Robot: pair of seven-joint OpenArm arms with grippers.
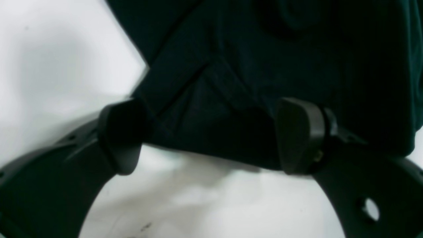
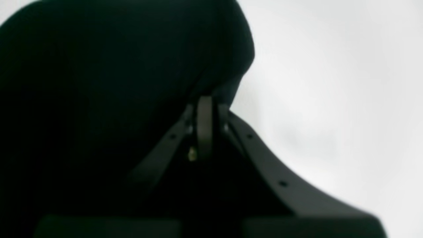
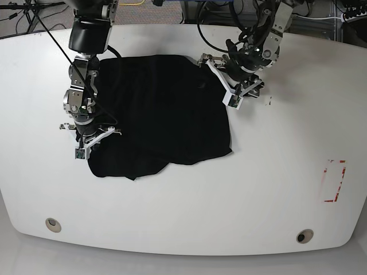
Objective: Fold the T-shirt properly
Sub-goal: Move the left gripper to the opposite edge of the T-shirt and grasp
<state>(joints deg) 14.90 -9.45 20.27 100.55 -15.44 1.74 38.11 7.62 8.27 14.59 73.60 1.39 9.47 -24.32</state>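
While the black T-shirt (image 3: 157,112) is lying spread and rumpled on the white worktop (image 3: 275,189), the left pincer (image 3: 226,80) is standing with its jaws spread wide at the garment's edge, cloth showing between the fingertips (image 1: 299,135). The right pincer (image 3: 86,137) is sitting pressed together on the opposite edge, pinching a fold of the T-shirt. Cables (image 3: 229,23) are trailing behind the arms; a red outline (image 3: 334,180) is marking the worktop well apart from the cloth.

Overhead base view, two close wrist views
Each wrist camera looks past its jaws at the T-shirt (image 3: 157,112) the base view shows whole.
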